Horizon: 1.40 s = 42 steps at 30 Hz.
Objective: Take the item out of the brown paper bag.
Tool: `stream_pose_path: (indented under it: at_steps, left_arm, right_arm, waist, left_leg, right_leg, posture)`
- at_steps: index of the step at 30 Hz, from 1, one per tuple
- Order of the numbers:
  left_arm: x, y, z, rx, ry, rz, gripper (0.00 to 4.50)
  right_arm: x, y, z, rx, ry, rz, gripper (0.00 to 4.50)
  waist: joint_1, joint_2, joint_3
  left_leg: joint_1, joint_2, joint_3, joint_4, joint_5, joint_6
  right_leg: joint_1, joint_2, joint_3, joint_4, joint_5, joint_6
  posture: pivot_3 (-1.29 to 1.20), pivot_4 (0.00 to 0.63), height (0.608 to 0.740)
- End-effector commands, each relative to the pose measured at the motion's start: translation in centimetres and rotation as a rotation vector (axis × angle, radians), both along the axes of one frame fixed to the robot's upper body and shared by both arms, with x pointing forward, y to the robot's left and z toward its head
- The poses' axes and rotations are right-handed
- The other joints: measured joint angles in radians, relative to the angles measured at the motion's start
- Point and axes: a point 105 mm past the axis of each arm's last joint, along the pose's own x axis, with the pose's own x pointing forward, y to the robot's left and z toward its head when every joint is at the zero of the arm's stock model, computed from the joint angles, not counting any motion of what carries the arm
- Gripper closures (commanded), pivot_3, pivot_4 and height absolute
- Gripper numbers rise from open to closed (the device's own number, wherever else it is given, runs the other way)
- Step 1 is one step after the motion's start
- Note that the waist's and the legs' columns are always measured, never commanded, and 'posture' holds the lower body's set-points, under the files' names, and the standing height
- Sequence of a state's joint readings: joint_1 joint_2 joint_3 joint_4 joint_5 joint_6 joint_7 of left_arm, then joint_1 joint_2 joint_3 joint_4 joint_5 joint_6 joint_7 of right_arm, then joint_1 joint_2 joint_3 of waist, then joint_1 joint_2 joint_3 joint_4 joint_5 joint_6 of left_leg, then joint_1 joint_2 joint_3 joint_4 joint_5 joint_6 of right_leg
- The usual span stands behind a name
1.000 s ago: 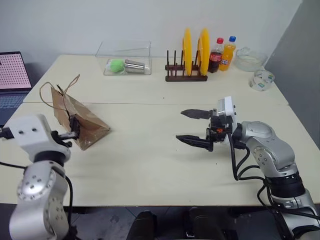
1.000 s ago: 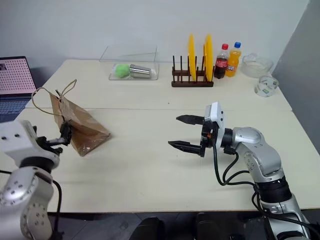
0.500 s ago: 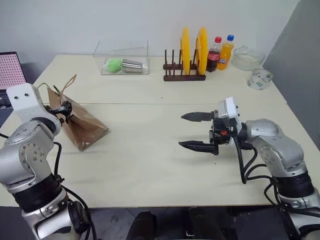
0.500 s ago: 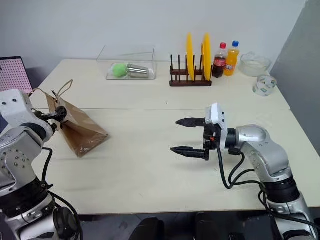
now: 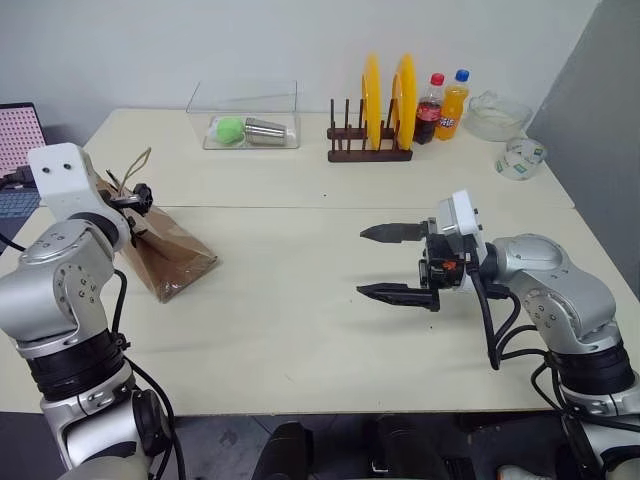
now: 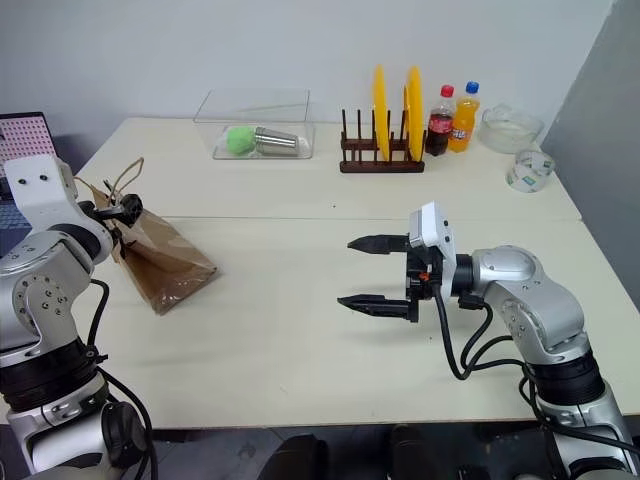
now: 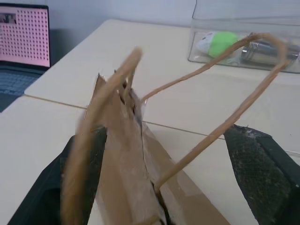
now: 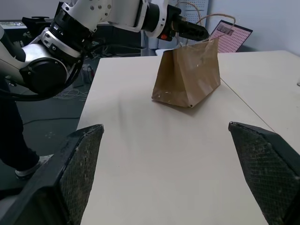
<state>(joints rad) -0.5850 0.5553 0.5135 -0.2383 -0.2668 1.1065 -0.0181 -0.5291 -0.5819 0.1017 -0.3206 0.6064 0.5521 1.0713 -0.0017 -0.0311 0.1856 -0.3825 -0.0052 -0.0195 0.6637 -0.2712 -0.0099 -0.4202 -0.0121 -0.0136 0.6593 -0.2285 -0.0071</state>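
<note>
The brown paper bag [image 5: 168, 252] lies creased on the table's left side, its string handles [image 7: 220, 84] looping up. My left gripper [image 5: 138, 198] is at the bag's upper edge. It stands open, and in the left wrist view the bag's top [image 7: 124, 140] and handles sit between its two fingers [image 7: 82, 173]. My right gripper [image 5: 364, 261] hangs open over the middle of the table, pointing toward the bag with nothing between its fingers. The right wrist view looks across at the bag [image 8: 190, 75]. The item is visible.
At the back stand a clear box [image 5: 245, 125] with a green ball and a metal cup, a rack of yellow plates [image 5: 372, 120], a cola bottle [image 5: 431, 108], an orange soda bottle [image 5: 453, 104], a glass bowl [image 5: 496, 115] and a tape roll [image 5: 522, 160]. A laptop [image 5: 18, 140] sits far left.
My left arm has reached forward, bringing its open gripper from the bag's side to its top edge. The right gripper has hardly moved.
</note>
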Motion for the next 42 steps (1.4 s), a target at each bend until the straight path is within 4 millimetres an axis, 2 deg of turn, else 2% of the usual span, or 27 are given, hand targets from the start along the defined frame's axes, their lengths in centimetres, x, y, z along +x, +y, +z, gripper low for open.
stream_pose_path:
  at_steps: [1,4,14,17,22,34,38,42]
  left_arm:
    - [-0.2,-0.4,2.7,0.07,-0.087,-0.016,0.56]
    - [0.0,-0.2,3.0,0.084,-0.093,-0.017,1.23]
    - [0.7,1.0,4.6,0.13,-0.131,-0.006,4.45]
    - [1.0,1.0,5.4,0.148,-0.145,-0.038,4.48]
    - [1.5,-0.3,7.3,0.171,-0.143,-0.193,4.48]
    - [3.1,-5.1,10.4,0.251,-0.123,-0.603,4.48]
    - [4.8,-8.2,12.1,0.262,-0.15,-0.757,4.48]
    - [6.2,-10.9,12.7,0.254,-0.158,-0.89,4.48]
  right_arm:
    - [-0.1,-0.2,1.1,0.014,-0.046,0.003,0.0]
    - [0.0,-0.1,1.2,0.014,-0.047,0.004,0.0]
    - [0.0,0.0,1.1,0.012,-0.043,-0.001,0.0]
    - [0.0,0.0,1.2,0.012,-0.045,-0.005,0.0]
    - [0.0,-0.1,1.1,0.015,-0.043,-0.021,0.0]
    - [-0.2,-0.7,1.6,0.085,-0.032,-0.146,0.0]
    - [-0.2,-1.6,1.9,0.109,-0.039,-0.241,0.0]
    - [0.0,-2.4,2.1,0.127,-0.051,-0.333,0.0]
  waist:
    - [0.0,0.0,0.0]
    - [0.0,0.0,0.0]
    - [0.0,0.0,0.0]
    - [0.0,0.0,0.0]
    - [0.0,-0.003,0.002]
    - [0.0,-0.008,0.005]
    - [0.002,-0.009,0.006]
    - [0.004,-0.009,0.006]
  left_leg:
    - [0.0,0.0,0.0,0.0,0.0,0.0]
    - [0.0,0.0,0.0,0.0,0.0,0.0]
    - [0.0,0.0,0.0,0.0,0.0,0.0]
    - [0.0,0.0,0.0,0.0,0.0,0.0]
    - [-0.001,0.0,0.0,0.0,0.0,0.0]
    - [-0.002,-0.001,0.0,0.0,0.0,0.0]
    - [-0.003,-0.001,-0.001,0.0,0.0,0.0]
    - [-0.005,-0.002,0.0,0.001,0.0,0.0]
  right_leg:
    - [0.0,0.0,0.0,0.0,0.0,0.0]
    - [0.0,0.0,0.0,0.0,0.0,0.0]
    - [0.0,0.0,0.0,0.0,0.0,0.0]
    - [0.0,0.0,0.0,0.0,0.0,0.0]
    - [0.0,0.0,-0.001,0.0,0.0,0.0]
    - [-0.001,-0.001,-0.001,0.0,0.0,0.0]
    - [-0.002,-0.001,-0.002,0.0,0.0,0.0]
    - [-0.002,-0.002,-0.002,0.0,0.0,0.0]
  posture:
    - [0.0,0.15,0.74]
    - [0.0,0.15,0.74]
    - [0.0,0.15,0.74]
    - [0.0,0.15,0.74]
    - [0.0,0.15,0.74]
    - [0.0,0.15,0.74]
    - [0.0,0.15,0.74]
    - [0.0,0.15,0.74]
